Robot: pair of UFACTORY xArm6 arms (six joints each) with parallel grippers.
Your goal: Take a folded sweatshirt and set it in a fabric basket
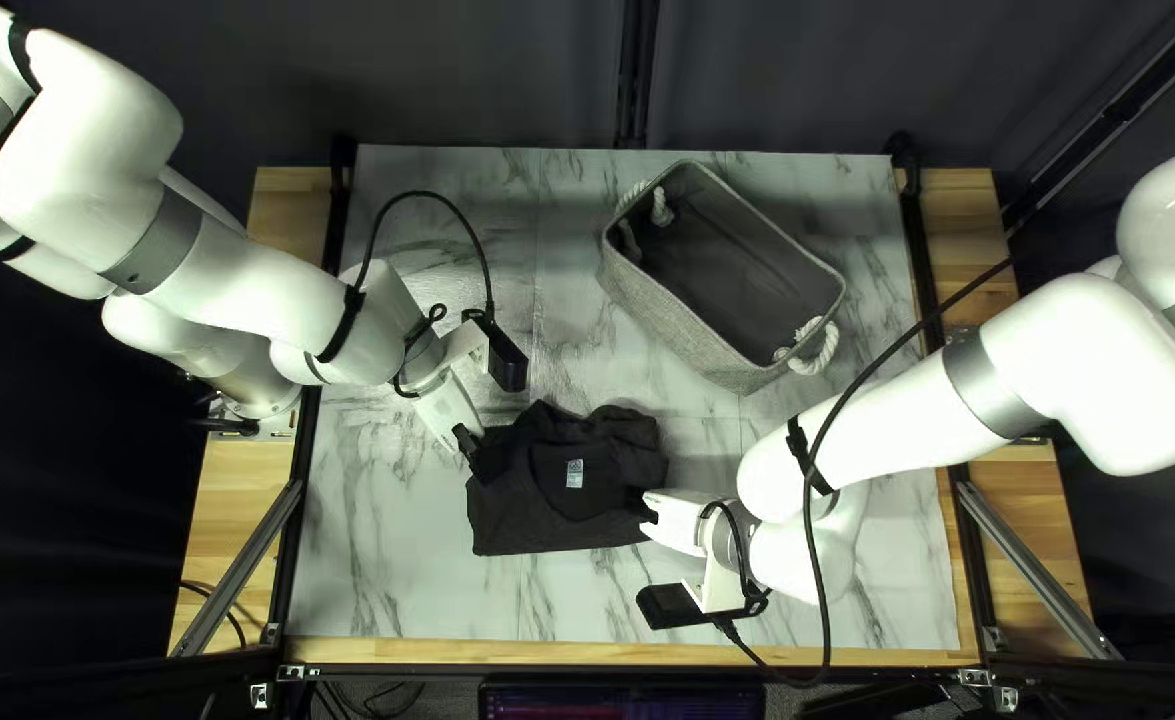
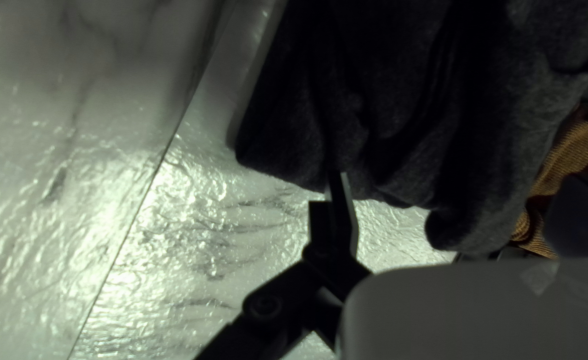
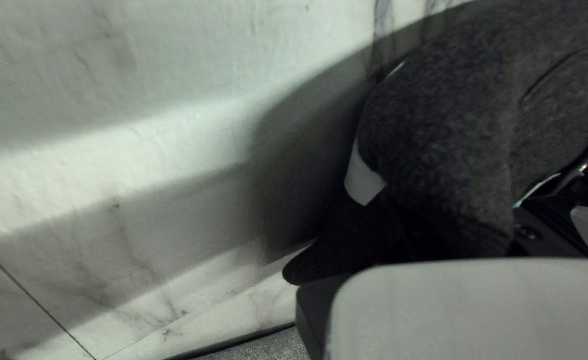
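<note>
- In the top left view, the black folded sweatshirt (image 1: 534,507) is seen on the marbled tabletop (image 1: 388,574).
- By its ten-o'clock edge the left gripper (image 1: 478,455) is placed; by its four-o'clock edge, the right gripper (image 1: 646,512). Whether either is open cannot be told.
- The rope-handled basket (image 1: 674,318) is set at one o'clock.

Two robot arms: the left arm (image 1: 248,287) and the right arm (image 1: 881,440). Two grippers: the left gripper (image 1: 478,458) and the right gripper (image 1: 646,514). One folded sweatshirt (image 1: 521,514), center of the frame, bearing one label (image 1: 574,474). One fabric basket (image 1: 668,320), upper center, with two rope handles (image 1: 814,350). Two metal struts (image 1: 1034,567), lower left and lower right. One monitor (image 1: 621,700), bottom center.
</note>
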